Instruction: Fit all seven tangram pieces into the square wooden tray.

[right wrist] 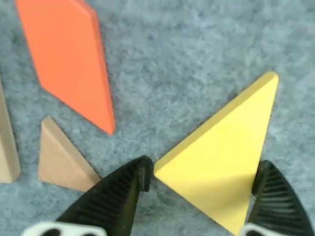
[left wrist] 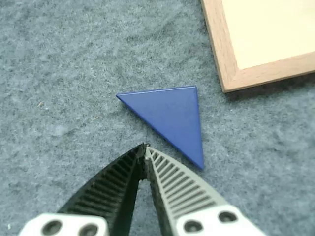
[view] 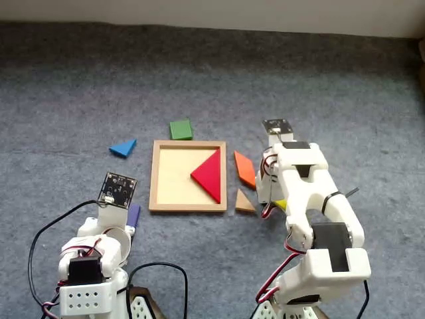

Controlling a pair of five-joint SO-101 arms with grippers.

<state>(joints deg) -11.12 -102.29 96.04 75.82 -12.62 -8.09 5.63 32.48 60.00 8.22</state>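
The square wooden tray (view: pixel 156 179) lies mid-table with a red triangle (view: pixel 209 174) in its right half. Around it lie a green square (view: pixel 180 129), a light blue triangle (view: pixel 123 147), an orange parallelogram (view: pixel 245 169) and a tan triangle (view: pixel 244 201). My left gripper (left wrist: pixel 144 147) is shut and empty, its tips just short of a dark blue triangle (left wrist: pixel 170 118) lying off the tray's corner (left wrist: pixel 231 64). My right gripper (right wrist: pixel 203 174) is open, one finger on each side of a yellow triangle (right wrist: pixel 221 152) that lies flat on the carpet.
Grey carpet covers the whole table. The orange parallelogram (right wrist: pixel 69 59) and tan triangle (right wrist: pixel 61 160) lie close beside the right gripper, between it and the tray's edge (right wrist: pixel 7 152). Cables trail near the arm bases at the front.
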